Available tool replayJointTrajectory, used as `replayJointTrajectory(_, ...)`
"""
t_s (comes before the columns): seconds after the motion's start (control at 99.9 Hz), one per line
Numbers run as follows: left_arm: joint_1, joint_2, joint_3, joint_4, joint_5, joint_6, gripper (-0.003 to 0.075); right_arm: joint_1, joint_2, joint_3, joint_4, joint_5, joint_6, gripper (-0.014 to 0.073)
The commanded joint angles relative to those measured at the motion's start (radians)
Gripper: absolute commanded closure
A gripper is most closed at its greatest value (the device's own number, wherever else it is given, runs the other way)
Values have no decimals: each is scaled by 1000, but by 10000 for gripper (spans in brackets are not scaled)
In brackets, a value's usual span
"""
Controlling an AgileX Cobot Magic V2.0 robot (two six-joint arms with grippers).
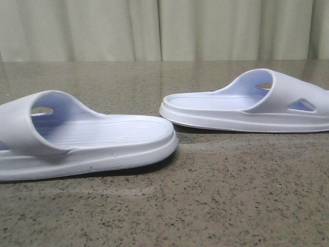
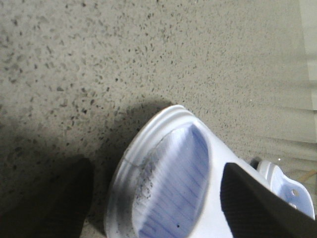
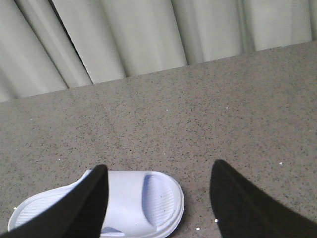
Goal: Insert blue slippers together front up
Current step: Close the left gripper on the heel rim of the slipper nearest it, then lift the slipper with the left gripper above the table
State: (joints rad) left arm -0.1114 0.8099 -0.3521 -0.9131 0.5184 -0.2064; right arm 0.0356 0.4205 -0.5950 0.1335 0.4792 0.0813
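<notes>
**Both Grippers Open Above the Slippers, No Grasp Made**

Left gripper (image 2: 158, 208): the two dark fingers stand wide apart and hold nothing. Between them, directly under the wrist, lies the toe end of the left pale blue moulded foam slide (image 2: 173, 183), its ribbed footbed facing up and scuffed with dark specks. One finger (image 2: 262, 208) overlaps the slide's side; contact cannot be confirmed.

Right gripper (image 3: 156, 203): the fingers are likewise spread and empty. The right pale blue foam slide (image 3: 129, 203) lies below and partly behind one finger (image 3: 74, 208), offset toward that finger, not centred in the gap.

In the front view, the left slide (image 1: 87, 139) rests sole-down on the speckled grey stone tabletop (image 1: 205, 206), strap at the left. The right slide (image 1: 247, 105) rests farther back, strap at the right. Both long axes run roughly left to right, heels facing, with no clear gap between them.

Judgement: each arm is nearer its own slide. The left is better aligned; the right needs a sideways correction before closing.
</notes>
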Motion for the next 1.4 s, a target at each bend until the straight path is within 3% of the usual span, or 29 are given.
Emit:
replayJointTrajectory(0.0,1,7,-17,-33,9,0,294,-1,14,-36,2,-89,-2,211)
replayJointTrajectory(0.41,1,7,-17,-64,9,0,483,-1,14,-36,2,-91,-2,211)
replayJointTrajectory(0.771,1,7,-17,-64,2,2,703,-1,14,-36,2,-92,-2,211)
replayJointTrajectory(1.171,1,5,-17,-92,42,66,704,-1,14,-36,2,-103,-2,211)
replayJointTrajectory(1.391,1,5,-17,-232,89,206,704,-1,14,-36,0,-103,-2,211)
